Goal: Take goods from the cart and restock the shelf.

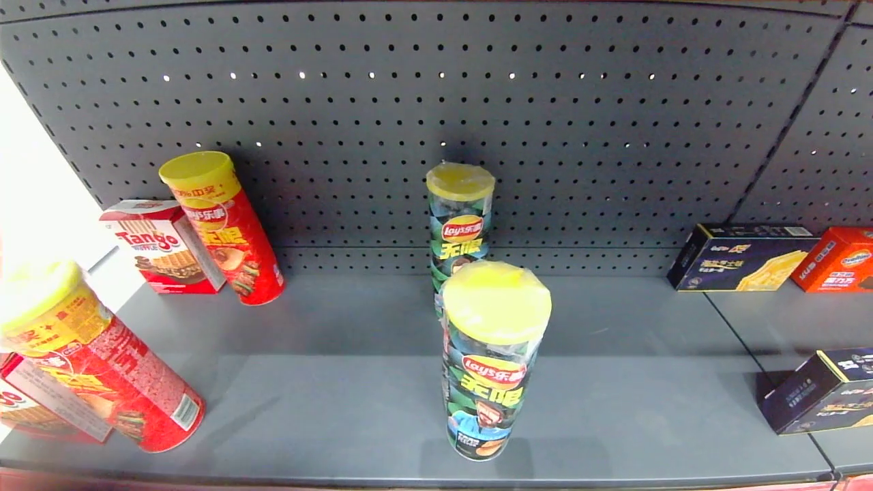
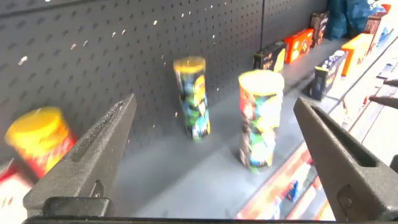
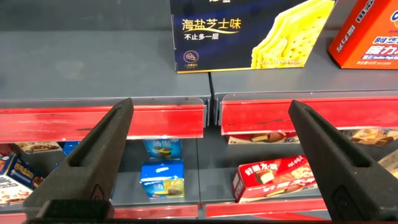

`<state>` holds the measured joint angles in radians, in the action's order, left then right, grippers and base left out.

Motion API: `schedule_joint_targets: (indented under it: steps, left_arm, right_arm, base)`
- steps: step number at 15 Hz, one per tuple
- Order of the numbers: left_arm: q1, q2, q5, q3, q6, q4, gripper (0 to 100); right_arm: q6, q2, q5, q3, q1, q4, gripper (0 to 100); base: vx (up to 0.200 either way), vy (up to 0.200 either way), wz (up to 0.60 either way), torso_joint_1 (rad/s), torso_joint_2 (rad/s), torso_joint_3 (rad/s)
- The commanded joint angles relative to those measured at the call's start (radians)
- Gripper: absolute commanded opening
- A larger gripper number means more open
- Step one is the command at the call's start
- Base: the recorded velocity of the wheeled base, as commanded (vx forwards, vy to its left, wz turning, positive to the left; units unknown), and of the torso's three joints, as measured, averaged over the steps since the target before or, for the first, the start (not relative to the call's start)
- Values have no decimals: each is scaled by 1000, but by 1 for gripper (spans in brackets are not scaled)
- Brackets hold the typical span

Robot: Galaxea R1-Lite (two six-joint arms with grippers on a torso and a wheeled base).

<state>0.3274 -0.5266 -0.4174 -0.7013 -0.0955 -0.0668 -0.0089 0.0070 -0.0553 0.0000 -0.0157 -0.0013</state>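
Two dark chip cans with yellow lids stand upright mid-shelf, one near the front [image 1: 492,361] and one behind it by the pegboard [image 1: 460,228]. In the left wrist view my left gripper [image 2: 217,155] is open and holds nothing, off the shelf's front edge; between its fingers the front can [image 2: 259,118] and the rear can [image 2: 192,98] stand farther off. My right gripper [image 3: 214,155] is open and empty too, in front of the red price rails [image 3: 149,121], below a dark blue cracker box [image 3: 249,34].
Two red chip cans [image 1: 225,228] [image 1: 95,358] and a red-and-white wafer box [image 1: 160,245] stand at the shelf's left. Dark blue boxes [image 1: 740,258] [image 1: 815,392] and an orange box [image 1: 835,259] lie at the right. Bare grey shelf [image 1: 327,354] lies between the groups. Lower shelves hold snack packs [image 3: 163,179].
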Motion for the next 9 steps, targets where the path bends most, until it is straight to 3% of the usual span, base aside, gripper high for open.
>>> schedule_joint_targets:
  steps: [1, 2, 3, 4, 6, 7, 9]
  left_arm:
    - [-16, 335, 77, -18, 8, 234, 100]
    - [-70, 438, 94, -12, 16, 346, 100]
    - [-77, 445, 103, -21, 25, 380, 100]
    - [-93, 435, 100, -9, 30, 383, 100]
    - [-197, 399, 101, 32, 42, 383, 100]
    - [-297, 370, 101, 82, 43, 381, 100]
    - [-380, 372, 100, 161, 43, 378, 100]
  right_arm:
    - [0, 1, 0, 0, 0, 0, 100]
    - [0, 1, 0, 0, 0, 0, 100]
    - [0, 1, 0, 0, 0, 0, 100]
    - [0, 1, 0, 0, 0, 0, 100]
    - [0, 1, 0, 0, 0, 0, 100]
    - [0, 1, 0, 0, 0, 0, 100]
    - [0, 1, 0, 0, 0, 0, 100]
  base:
    - [0, 0, 0, 0, 0, 0]
    - [0, 0, 0, 0, 0, 0]
    - [0, 0, 0, 0, 0, 0]
    - [0, 0, 0, 0, 0, 0]
    - [0, 0, 0, 0, 0, 0]
    - [0, 0, 0, 0, 0, 0]
    - [0, 0, 0, 0, 0, 0]
